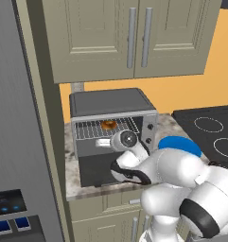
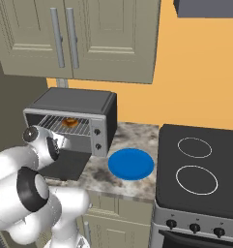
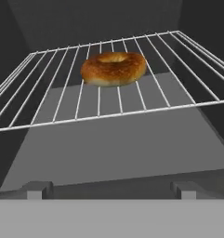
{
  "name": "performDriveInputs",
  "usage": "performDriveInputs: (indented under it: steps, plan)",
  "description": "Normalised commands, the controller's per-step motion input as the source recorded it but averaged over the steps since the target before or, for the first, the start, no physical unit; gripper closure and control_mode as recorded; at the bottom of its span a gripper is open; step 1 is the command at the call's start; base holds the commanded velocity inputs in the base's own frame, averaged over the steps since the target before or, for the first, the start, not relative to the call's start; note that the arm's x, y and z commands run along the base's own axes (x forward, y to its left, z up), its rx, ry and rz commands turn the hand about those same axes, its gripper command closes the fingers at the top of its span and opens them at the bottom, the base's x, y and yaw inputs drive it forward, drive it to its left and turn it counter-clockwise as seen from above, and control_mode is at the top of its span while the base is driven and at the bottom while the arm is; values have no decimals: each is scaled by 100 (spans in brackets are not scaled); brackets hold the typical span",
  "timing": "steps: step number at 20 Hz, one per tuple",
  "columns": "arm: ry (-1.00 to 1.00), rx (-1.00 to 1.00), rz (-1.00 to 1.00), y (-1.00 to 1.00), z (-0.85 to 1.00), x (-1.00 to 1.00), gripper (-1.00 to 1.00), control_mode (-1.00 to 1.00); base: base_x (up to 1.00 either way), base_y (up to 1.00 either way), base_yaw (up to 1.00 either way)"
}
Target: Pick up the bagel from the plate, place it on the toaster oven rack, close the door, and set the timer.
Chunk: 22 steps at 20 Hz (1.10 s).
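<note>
The golden-brown bagel (image 3: 113, 69) lies flat on the toaster oven rack (image 3: 53, 93), toward its back. It also shows inside the toaster oven (image 1: 110, 101) as the bagel (image 1: 108, 125) (image 2: 69, 122). The door (image 1: 94, 165) (image 2: 65, 164) is folded down open. My gripper (image 3: 112, 190) hovers just outside the opening, over the door and level with the rack. Its fingers stand wide apart with nothing between them, well short of the bagel. The blue plate (image 1: 179, 143) (image 2: 131, 163) sits bare on the counter, right of the oven.
Two knobs (image 2: 97, 131) sit on the oven's right panel. A black stovetop (image 2: 195, 164) lies right of the plate. Upper cabinets (image 1: 129, 38) hang above the oven. A tall grey fridge (image 1: 16, 142) stands at its left.
</note>
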Motion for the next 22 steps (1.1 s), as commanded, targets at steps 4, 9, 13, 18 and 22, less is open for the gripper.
performDriveInputs:
  steps: [4,9,13,18,22]
  plan:
    - [17,1,0,-4,81,-32,-100,-100,0,0,0]
    - [26,-4,5,0,37,-38,-100,-100,0,0,0]
    - [15,-21,5,12,0,-29,-100,-100,0,0,0]
    - [0,-18,1,4,0,-25,-100,-100,0,0,0]
    - [0,0,-2,-9,0,-21,-100,-100,0,0,0]
